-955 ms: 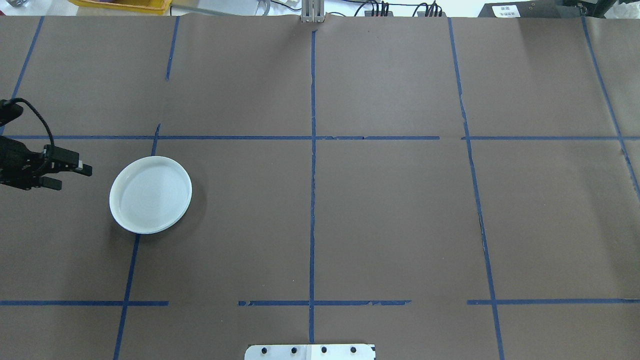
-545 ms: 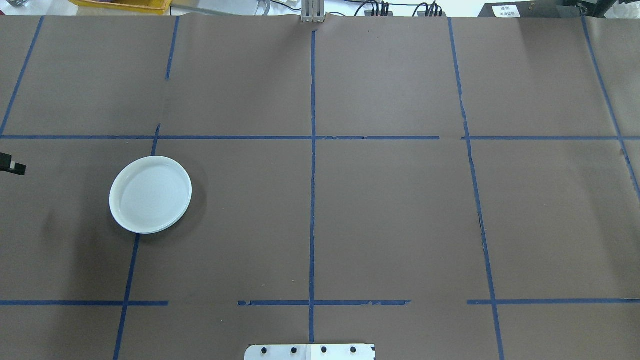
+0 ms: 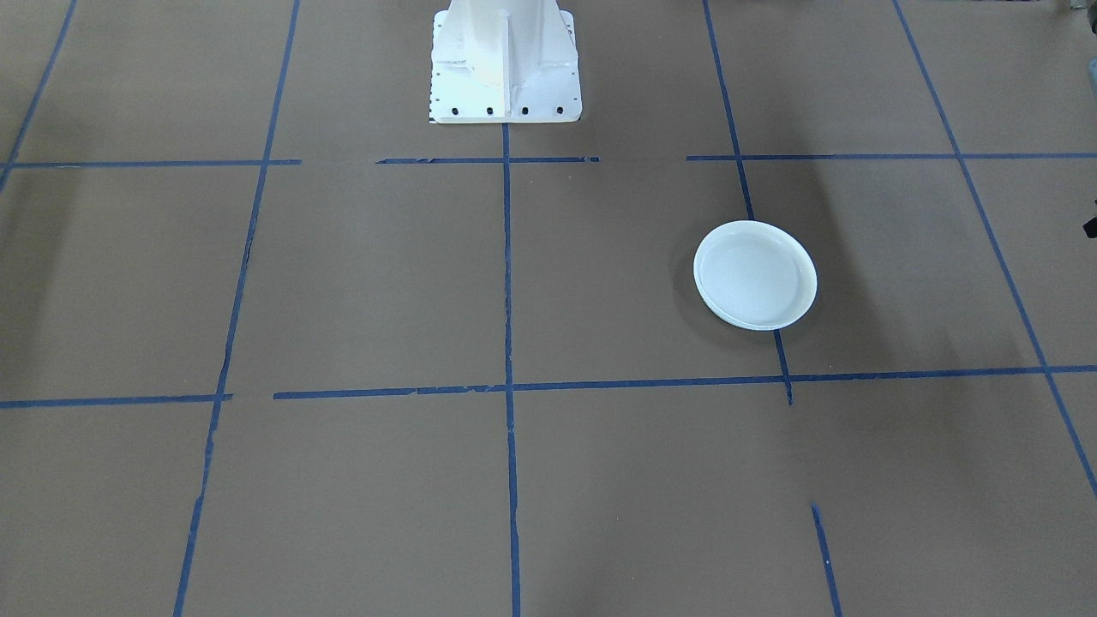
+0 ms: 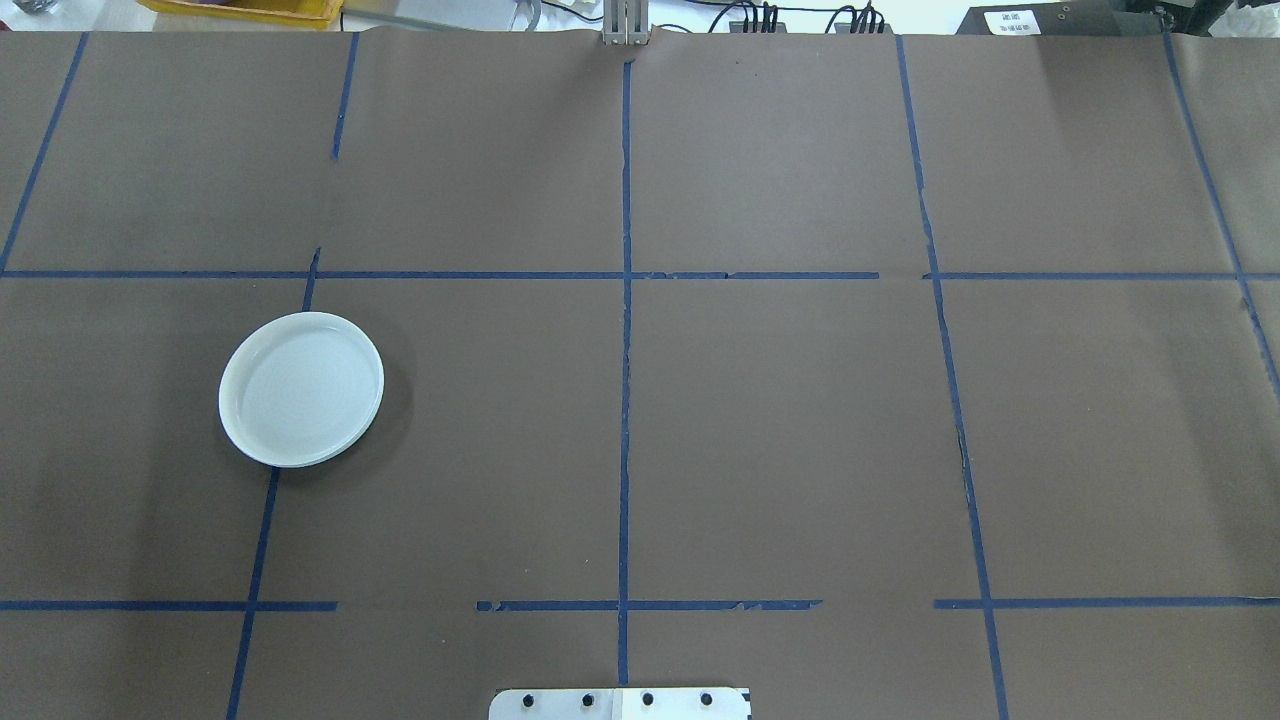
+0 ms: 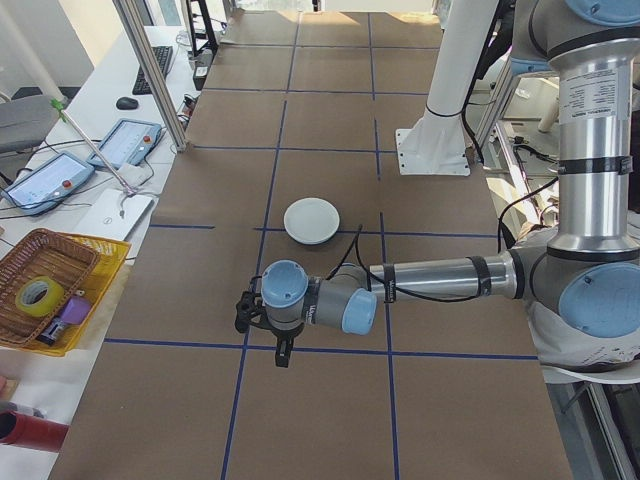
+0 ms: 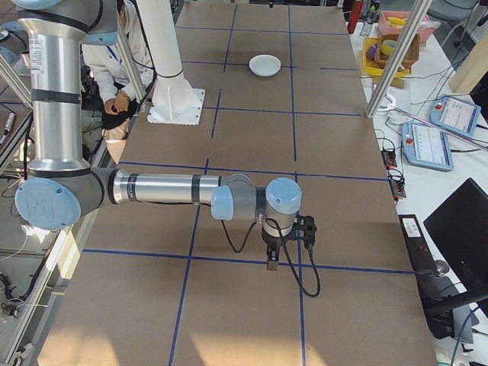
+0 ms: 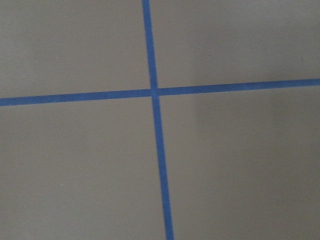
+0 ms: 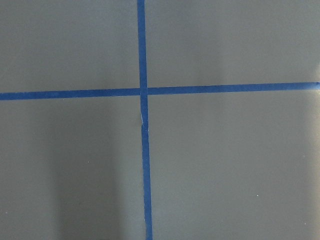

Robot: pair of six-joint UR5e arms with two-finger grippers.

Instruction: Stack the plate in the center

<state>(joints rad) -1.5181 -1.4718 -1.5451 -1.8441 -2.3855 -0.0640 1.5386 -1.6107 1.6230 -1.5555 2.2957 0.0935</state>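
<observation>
**Plate stack at left-center of bench, both arms parked at the ends**

Overhead view: 1 pale blue-white plate (image 4: 301,389) sat in the left-middle of the frame, straddling a blue tape line (image 4: 624,400) grid drawn on the brown-covered bench (image 4: 800,450). A second rim edge showed along its lower right side, so it looked like a stack; the count could not be told. In the front-facing view the same plate (image 3: 755,275) lay right of center, below and to the right of the white robot base (image 3: 504,60).

Left-side view: the near arm reached out low over the bench, its left hand (image 5: 283,355) pointing down just above a tape line, near the plate (image 5: 311,220) but not touching it. Whether its fingers were apart or together could not be told.

Right-side view: the near arm was stretched likewise, right hand (image 6: 271,263) pointing down over a tape line, well apart from the plate (image 6: 265,65) at the far end. Finger state could not be told here either.

Both wrist cameras showed only brown bench cover and 1 tape crossing each. A seated person (image 6: 114,69) showed in the upper left of the right-side view.
</observation>
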